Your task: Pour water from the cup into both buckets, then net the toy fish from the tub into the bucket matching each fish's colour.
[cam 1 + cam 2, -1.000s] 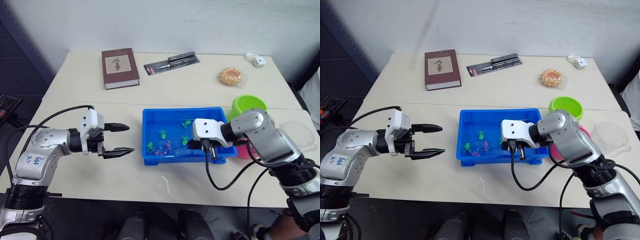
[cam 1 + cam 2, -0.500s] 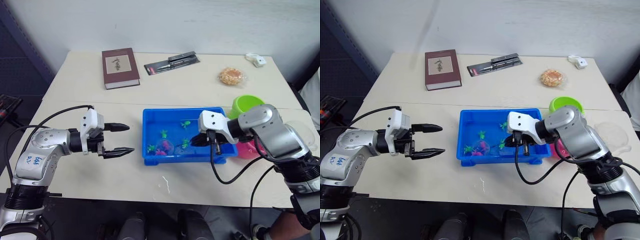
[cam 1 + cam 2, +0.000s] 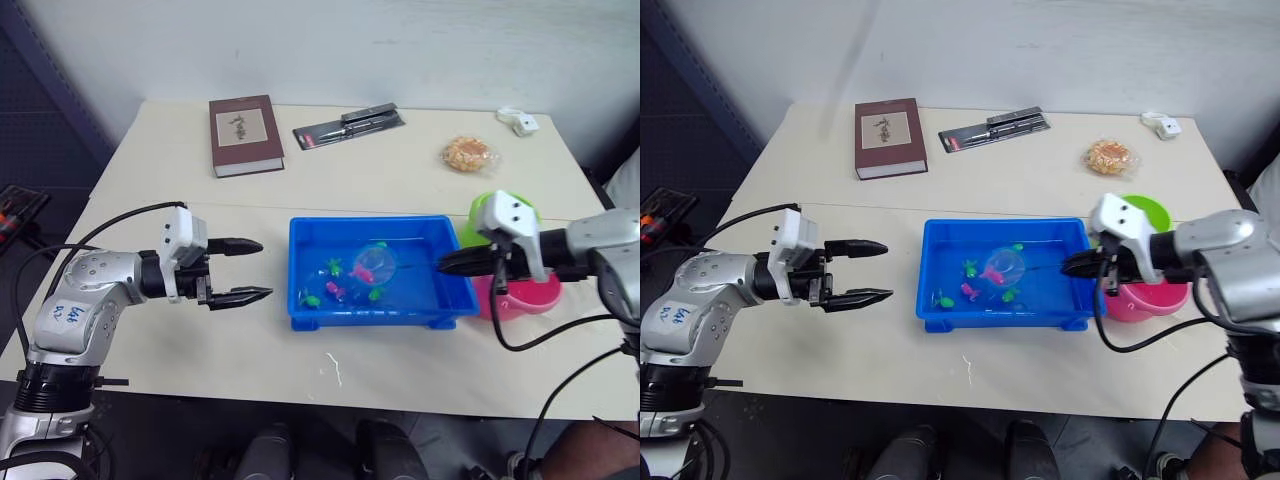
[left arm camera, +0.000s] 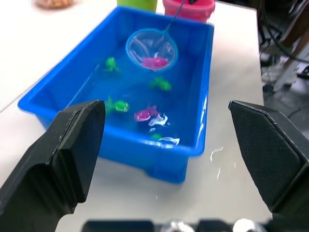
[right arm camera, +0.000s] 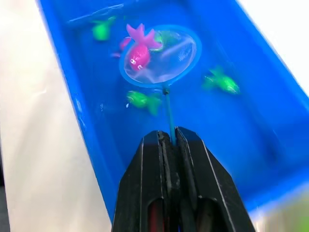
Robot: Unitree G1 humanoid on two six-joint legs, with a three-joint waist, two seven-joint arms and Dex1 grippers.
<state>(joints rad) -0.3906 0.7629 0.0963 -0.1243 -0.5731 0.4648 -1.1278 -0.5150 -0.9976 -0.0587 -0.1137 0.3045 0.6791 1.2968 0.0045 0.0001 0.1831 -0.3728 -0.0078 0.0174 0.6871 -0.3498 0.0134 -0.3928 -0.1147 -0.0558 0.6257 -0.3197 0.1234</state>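
The blue tub point(image 3: 365, 221) holds water and several toy fish, such as a green one point(image 3: 332, 267) and a pink one point(image 3: 335, 291). My right gripper point(image 3: 447, 264) is shut on the thin handle of the net point(image 3: 375, 264). The hoop hangs over the middle of the tub, and a pink fish point(image 5: 138, 48) lies in its mesh. The pink bucket point(image 3: 520, 295) and the green bucket point(image 3: 480, 215) stand just right of the tub, partly behind my right wrist. Left of the tub, my left gripper point(image 3: 258, 270) is open and holds nothing. The cup is out of view.
On the far half of the table lie a dark red book point(image 3: 245, 134), a black packet of pens point(image 3: 348, 125), a snack bag point(image 3: 468, 153) and a small white object point(image 3: 518, 121). Water drops point(image 3: 333, 365) mark the table in front of the tub.
My right gripper has drawn back to the right, toward the buckets, pulling the net from the tub's left part to its middle with a pink fish in it. The left arm stayed put.
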